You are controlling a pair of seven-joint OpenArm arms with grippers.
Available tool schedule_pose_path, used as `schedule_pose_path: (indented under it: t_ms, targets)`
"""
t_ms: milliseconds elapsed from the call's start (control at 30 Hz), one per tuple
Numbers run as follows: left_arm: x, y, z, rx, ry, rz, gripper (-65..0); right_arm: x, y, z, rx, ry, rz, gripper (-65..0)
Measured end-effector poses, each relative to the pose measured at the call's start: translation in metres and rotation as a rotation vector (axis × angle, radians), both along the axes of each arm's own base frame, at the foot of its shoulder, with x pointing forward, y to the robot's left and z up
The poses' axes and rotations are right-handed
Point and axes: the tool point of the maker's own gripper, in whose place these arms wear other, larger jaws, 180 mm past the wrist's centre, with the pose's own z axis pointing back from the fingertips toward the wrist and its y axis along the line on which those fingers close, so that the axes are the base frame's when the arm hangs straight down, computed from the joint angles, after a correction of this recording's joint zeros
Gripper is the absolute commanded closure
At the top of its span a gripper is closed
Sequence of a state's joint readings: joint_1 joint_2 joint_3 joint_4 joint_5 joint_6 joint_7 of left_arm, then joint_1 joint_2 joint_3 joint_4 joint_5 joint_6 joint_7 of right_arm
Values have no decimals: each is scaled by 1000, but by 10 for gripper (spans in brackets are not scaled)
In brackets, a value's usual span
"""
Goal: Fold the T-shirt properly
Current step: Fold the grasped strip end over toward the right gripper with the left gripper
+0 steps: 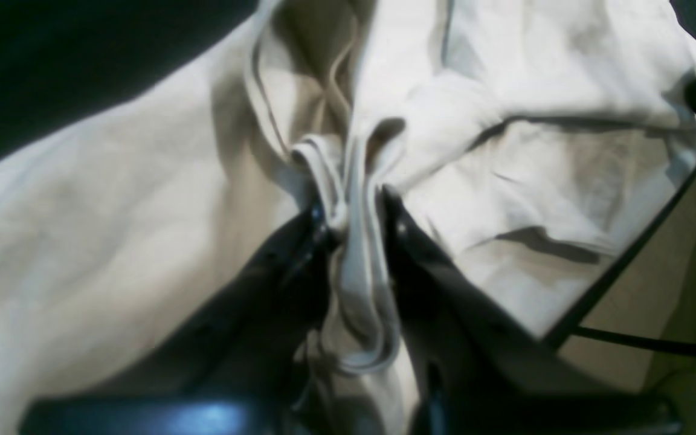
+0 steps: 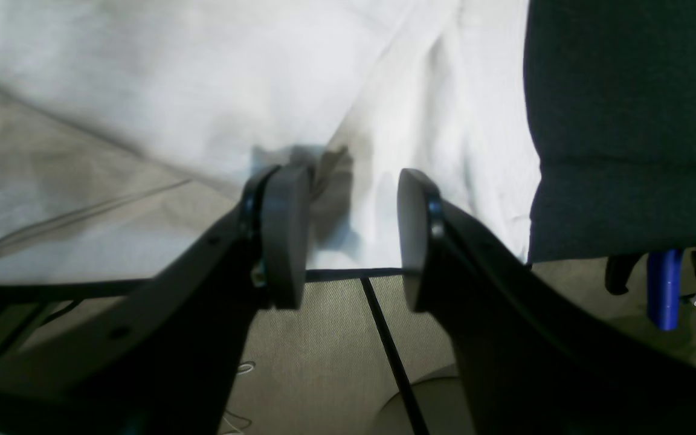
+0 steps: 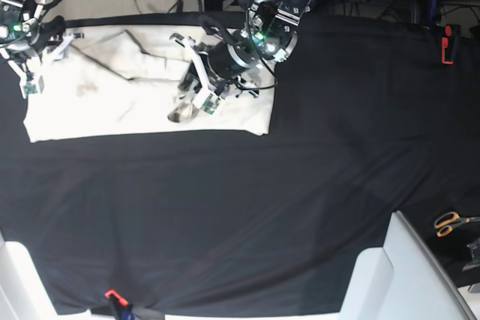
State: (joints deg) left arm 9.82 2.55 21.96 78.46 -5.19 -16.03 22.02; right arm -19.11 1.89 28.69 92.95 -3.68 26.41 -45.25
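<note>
Room: cables and equipment along the far edge of the base view, pale floor beyond the table edge in both wrist views, orange-handled scissors (image 3: pixel 450 222) at the near right, well apart from everything else.

Surface: black table cloth (image 3: pixel 247 207), covering the whole table, bare across the near half and the right side.

T-shirt (image 3: pixel 112 103): cream, lying on the far left part of the cloth, long axis running left to right in the base view, roughly rectangular with the near edge straight and a diagonal crease across the upper part (partly folded already, by the look of it). Right end flat; cloth inward from it, right of the middle, bunched and lifted into a small peak.

Left gripper (image 1: pixel 351 202): at that bunched part of the shirt, pressed together on a gathered bundle of hems and folds, cloth trailing down between the fingers (image 1: pixel 405 241). Nearer arm to the bulk of the fabric; most of the remaining shirt lying away from it toward the base view's left, along the long axis.

Right gripper (image 2: pixel 353 232): at the far left corner of the shirt, spread, nothing between the pads (image 2: pixel 284 235); white cloth directly ahead of and beneath the jaws, table edge just behind. Whether touching the fabric, cannot tell.

Judgement: coming move likely a release of the pinched bundle by the left gripper, then a shift to the left for a new grasp. Risk: bundle holding several layers, so an uneven fold.
</note>
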Motion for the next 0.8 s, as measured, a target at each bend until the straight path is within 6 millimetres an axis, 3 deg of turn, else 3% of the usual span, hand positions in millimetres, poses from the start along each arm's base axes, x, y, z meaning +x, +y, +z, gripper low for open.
schedule_pose_path:
  t_ms: [167,267,400,500,633,800]
  targets:
    - [-1,-2,1,-3,0,-4,-8,0,0,0,0,0,-1,-231]
    - [0,-3,2,-6,-3,-6,-191,0,0,0,0,0,-1,-231]
    - [9,-8,8,-18,-19,-2,-288,0,0,0,0,0,-1,-231]
    - [13,-21,16,-42,-34,-14,-298,0,0,0,0,0,0,-231]
    - [-3,-54,25,-61,-54,-134,-295,0,0,0,-1,1,0,-231]
    - [-18,-73,12,-33,-28,-228,-293,0,0,0,-1,0,-1,-231]
